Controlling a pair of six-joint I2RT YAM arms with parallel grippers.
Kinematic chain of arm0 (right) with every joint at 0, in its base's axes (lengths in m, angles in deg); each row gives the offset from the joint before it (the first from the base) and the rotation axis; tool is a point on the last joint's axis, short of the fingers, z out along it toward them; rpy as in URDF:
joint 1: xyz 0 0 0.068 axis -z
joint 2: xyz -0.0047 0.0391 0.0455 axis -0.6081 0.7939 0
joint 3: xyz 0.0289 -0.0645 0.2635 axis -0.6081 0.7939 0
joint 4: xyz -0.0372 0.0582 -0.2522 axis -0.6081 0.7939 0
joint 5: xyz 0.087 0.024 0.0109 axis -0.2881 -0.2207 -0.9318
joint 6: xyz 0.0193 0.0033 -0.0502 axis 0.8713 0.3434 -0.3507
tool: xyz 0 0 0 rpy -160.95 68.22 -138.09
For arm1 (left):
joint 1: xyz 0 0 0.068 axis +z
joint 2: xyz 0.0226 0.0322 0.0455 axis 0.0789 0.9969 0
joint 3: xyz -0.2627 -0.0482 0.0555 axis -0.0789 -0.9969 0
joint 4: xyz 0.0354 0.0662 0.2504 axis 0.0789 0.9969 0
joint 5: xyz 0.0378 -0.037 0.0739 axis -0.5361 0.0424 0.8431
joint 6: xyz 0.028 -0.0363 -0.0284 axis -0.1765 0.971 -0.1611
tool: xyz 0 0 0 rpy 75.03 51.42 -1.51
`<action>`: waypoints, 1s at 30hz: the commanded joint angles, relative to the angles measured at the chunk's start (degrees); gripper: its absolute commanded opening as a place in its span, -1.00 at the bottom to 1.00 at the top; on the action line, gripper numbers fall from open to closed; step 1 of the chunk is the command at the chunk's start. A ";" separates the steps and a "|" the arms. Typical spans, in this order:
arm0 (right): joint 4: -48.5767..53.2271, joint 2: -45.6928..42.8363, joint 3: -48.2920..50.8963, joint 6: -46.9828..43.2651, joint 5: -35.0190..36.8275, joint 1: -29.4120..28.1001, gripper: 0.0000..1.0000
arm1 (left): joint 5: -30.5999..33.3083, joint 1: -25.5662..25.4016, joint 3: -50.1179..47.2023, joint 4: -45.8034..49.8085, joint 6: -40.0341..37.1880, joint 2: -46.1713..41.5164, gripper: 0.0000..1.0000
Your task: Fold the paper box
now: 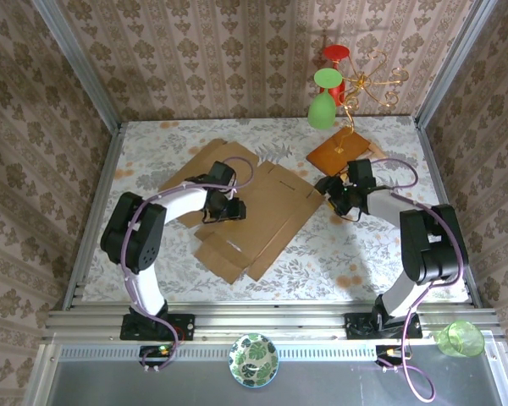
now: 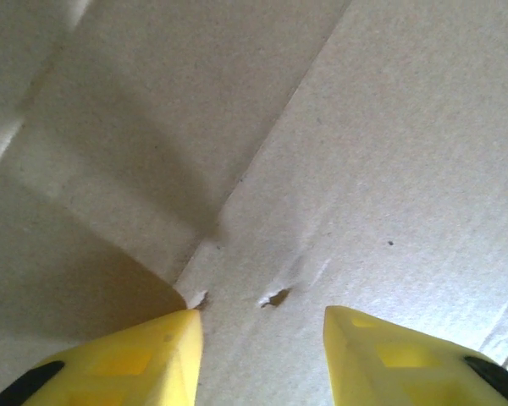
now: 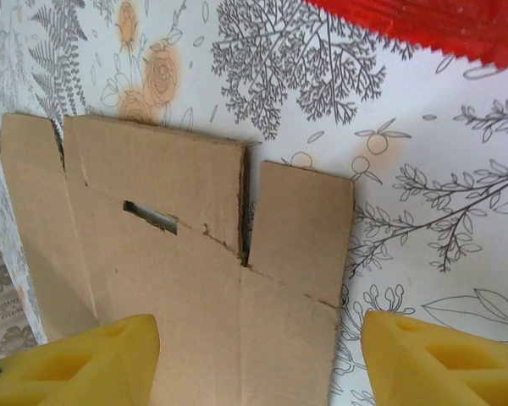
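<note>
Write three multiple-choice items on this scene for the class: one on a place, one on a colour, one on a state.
1. Where does the board lie?
A. under the box
B. on the far right part of the table
C. at the near left corner

2. What colour are the gripper fingers?
A. yellow
B. blue
C. white

3. How is the box?
A. closed up
B. lifted off the table
C. spread open on the table

Key:
1. B: the top view shows it there, clear of the box.
2. A: both wrist views show yellow tips.
3. C: its flaps lie spread out.
</note>
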 commanded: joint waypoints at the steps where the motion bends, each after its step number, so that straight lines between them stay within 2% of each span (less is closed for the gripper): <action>1: 0.42 -2.51 1.46 1.51 -1.53 -1.88 0.28 | 2.88 1.55 0.96 3.85 2.17 -8.42 -0.02; 4: 1.65 -5.03 2.25 1.65 -1.21 -3.71 0.26 | 4.68 3.51 -2.52 7.37 4.94 -16.49 0.03; 7: 2.96 -6.79 3.05 1.32 -1.00 -5.12 0.26 | 3.62 8.92 -7.78 13.47 4.76 -21.90 0.03; 10: 4.35 -7.48 3.20 0.46 -1.99 -5.71 0.25 | 0.58 13.38 -15.03 14.45 1.52 -26.53 0.07; 13: 6.20 -7.49 2.38 -1.47 -3.51 -6.34 0.26 | -5.18 17.33 -19.15 14.01 -1.39 -26.84 0.09; 20: 8.57 -7.16 0.70 -4.48 -5.62 -6.82 0.26 | -12.19 18.35 -22.12 9.70 -6.94 -22.82 0.14; 30: 7.78 -9.39 3.54 -4.07 -6.45 -6.92 0.26 | -18.34 18.16 -25.05 3.16 -7.50 -19.05 0.10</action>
